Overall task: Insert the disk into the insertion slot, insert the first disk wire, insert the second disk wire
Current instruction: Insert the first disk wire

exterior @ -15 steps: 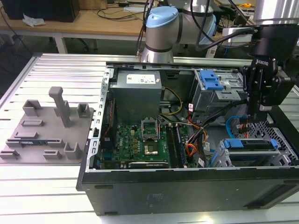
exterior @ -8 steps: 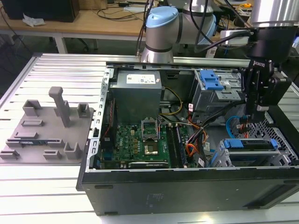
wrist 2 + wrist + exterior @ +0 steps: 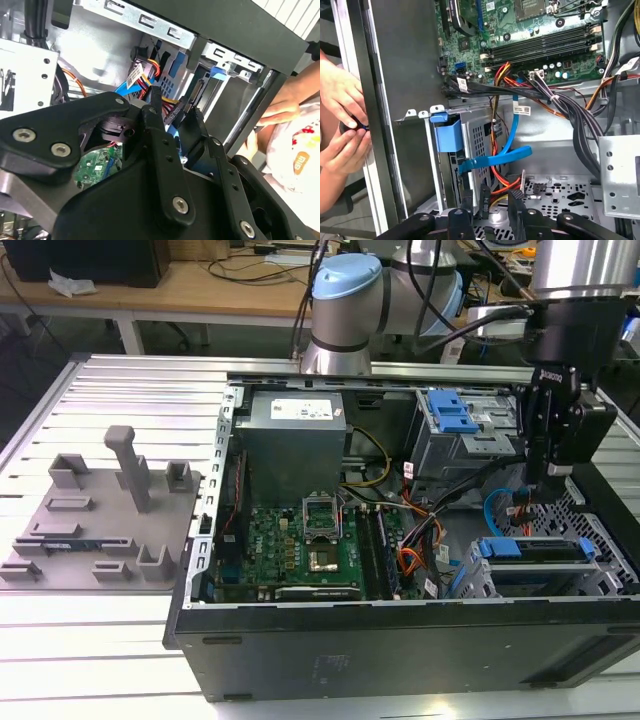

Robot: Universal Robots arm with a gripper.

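Note:
The disk (image 3: 530, 550), in its blue carrier (image 3: 445, 134), sits inside the insertion slot (image 3: 600, 540), the grey perforated cage at the exterior view's right. My gripper (image 3: 546, 486) hangs just above the cage's rear. In both wrist views it (image 3: 174, 104) (image 3: 498, 199) is part open around the small black plug of the first disk wire (image 3: 496, 175), whose orange, yellow and black strands run up from between the fingers. The second disk wire (image 3: 512, 131), a flat light blue cable, loops beside the cage wall, and its free end (image 3: 470, 165) lies close to my fingers.
The open case holds a motherboard (image 3: 310, 540), a power supply (image 3: 290, 435) and an upper bay with a blue latch (image 3: 450, 412). Thick black cable bundles (image 3: 560, 102) cross above the cage. A person's hands (image 3: 342, 125) are just outside the case wall. Grey fixtures (image 3: 100, 510) stand on the table.

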